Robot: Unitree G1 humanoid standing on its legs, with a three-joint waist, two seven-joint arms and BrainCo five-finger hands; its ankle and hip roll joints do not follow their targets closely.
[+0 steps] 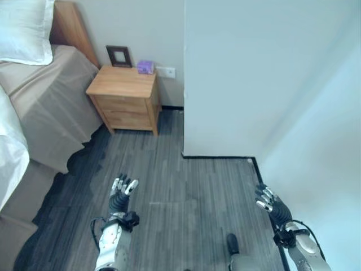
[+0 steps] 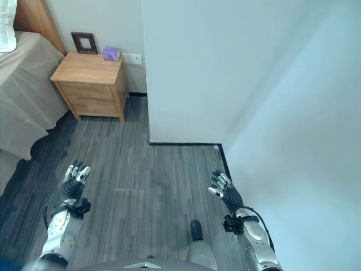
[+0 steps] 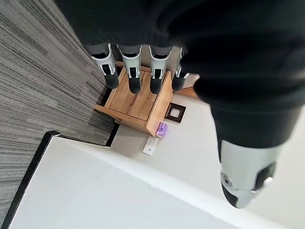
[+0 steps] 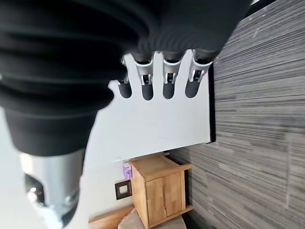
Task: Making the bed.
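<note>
Facing left eye view's white pillow [image 1: 22,31], right eye's sheeted bed [image 2: 25,96].

A wooden two-drawer nightstand [image 1: 125,97] stands against the pale wall [image 1: 130,28]. On it sit a dark picture frame [image 1: 119,56] and a small purple box [image 1: 145,66]; a wall socket [image 1: 165,71] is just beside. Grey wood-plank floor [image 1: 186,192] runs from the nightstand to a white projecting wall corner [image 1: 225,79] with black skirting.

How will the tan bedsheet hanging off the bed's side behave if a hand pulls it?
The tan bedsheet is probably floppy: it drapes over the mattress edge with a wavy hem near the floor. Likely light, so it should bunch rather than slide whole. Both the left hand and right hand hover open, away from it.
</note>
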